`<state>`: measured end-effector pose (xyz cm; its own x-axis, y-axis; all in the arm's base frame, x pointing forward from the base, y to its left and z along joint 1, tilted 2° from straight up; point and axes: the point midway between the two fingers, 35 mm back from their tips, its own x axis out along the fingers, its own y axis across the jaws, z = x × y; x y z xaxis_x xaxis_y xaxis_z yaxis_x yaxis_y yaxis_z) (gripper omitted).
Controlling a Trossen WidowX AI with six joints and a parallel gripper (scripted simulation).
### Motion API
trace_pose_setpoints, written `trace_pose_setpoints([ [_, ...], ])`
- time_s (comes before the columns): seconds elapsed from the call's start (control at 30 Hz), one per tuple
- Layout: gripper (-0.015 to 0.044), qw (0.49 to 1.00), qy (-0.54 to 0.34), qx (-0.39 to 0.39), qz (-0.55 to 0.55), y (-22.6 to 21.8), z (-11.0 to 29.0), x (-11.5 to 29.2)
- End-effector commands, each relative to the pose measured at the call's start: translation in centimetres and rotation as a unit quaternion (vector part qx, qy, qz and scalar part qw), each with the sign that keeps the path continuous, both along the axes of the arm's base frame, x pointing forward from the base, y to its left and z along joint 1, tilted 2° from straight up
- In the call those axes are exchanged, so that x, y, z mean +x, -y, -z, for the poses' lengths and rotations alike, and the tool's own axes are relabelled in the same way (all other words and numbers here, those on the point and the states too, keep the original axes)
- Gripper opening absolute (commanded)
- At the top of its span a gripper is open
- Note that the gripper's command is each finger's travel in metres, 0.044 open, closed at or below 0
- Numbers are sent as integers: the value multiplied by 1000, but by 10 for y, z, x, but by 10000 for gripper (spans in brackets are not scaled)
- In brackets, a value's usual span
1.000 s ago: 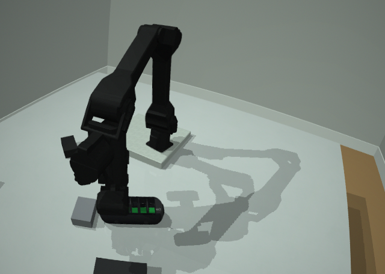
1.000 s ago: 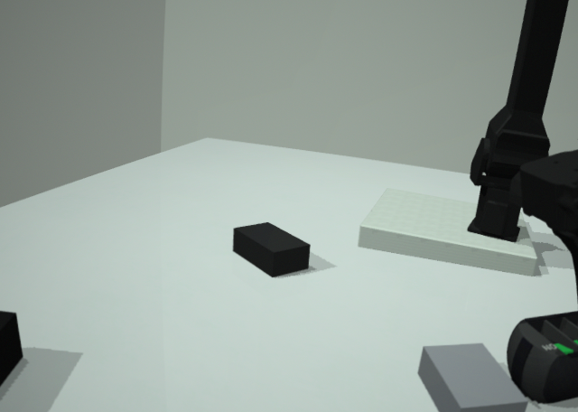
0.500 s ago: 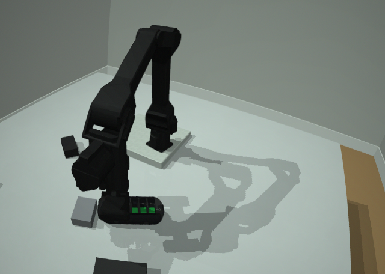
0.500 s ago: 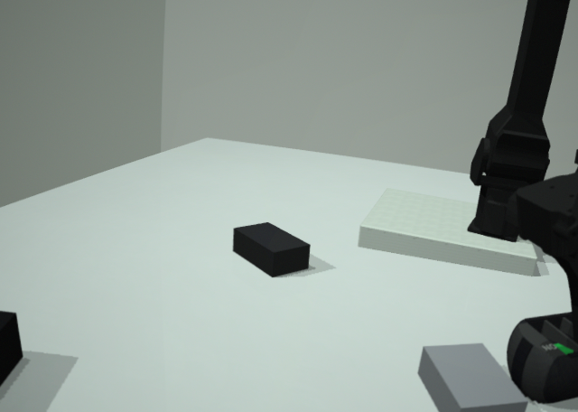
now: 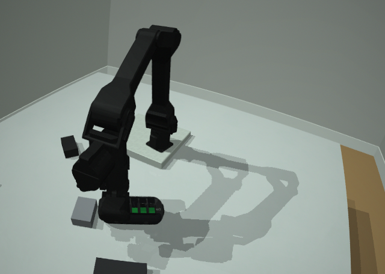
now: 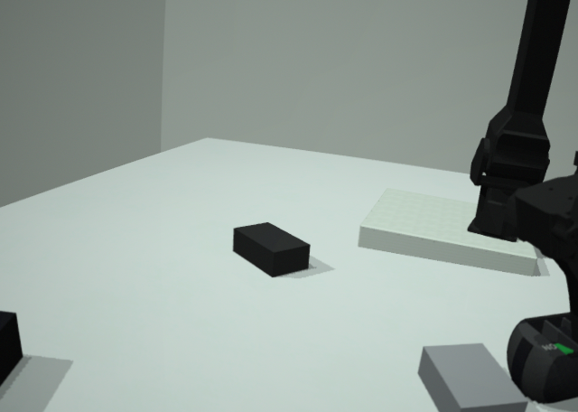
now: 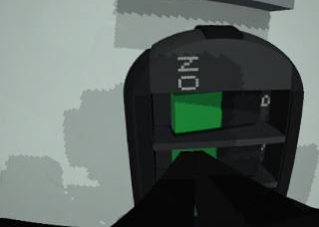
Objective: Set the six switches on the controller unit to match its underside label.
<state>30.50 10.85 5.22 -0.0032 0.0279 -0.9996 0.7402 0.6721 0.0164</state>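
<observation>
The dark grey controller unit (image 5: 155, 216) (image 6: 536, 375) (image 7: 213, 64) sits flat on its base on the bench, its rounded end marked ON nearest the grey block. In the top view three green switch ends (image 5: 142, 210) show on its right half; the arm hides the left half. In the wrist view the end switch (image 7: 195, 113) shows a green face. My gripper (image 7: 190, 162) (image 5: 115, 197) is shut and empty, fingertips down on the unit's top at the second switch from that end, which they mostly hide.
A light grey block (image 5: 83, 211) (image 6: 466, 379) lies just off the unit's end. A black block (image 5: 68, 146) (image 6: 270, 248) lies farther back; other dark blocks sit at the near edge (image 5: 120, 266) and far left (image 6: 6, 347). The arm stands on a white plate (image 5: 169, 154) (image 6: 420, 225). A brown strip (image 5: 363, 202) runs along the right.
</observation>
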Motion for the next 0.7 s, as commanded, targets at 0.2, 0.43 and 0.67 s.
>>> trace_pose_setpoints([
  [0.2,0,1000,1,-1,0,1,-43,0],
  [0.43,0,1000,0,-1,0,-12,-46,-28],
  [0.67,0,1000,0,0,0,-14,-47,-28],
])
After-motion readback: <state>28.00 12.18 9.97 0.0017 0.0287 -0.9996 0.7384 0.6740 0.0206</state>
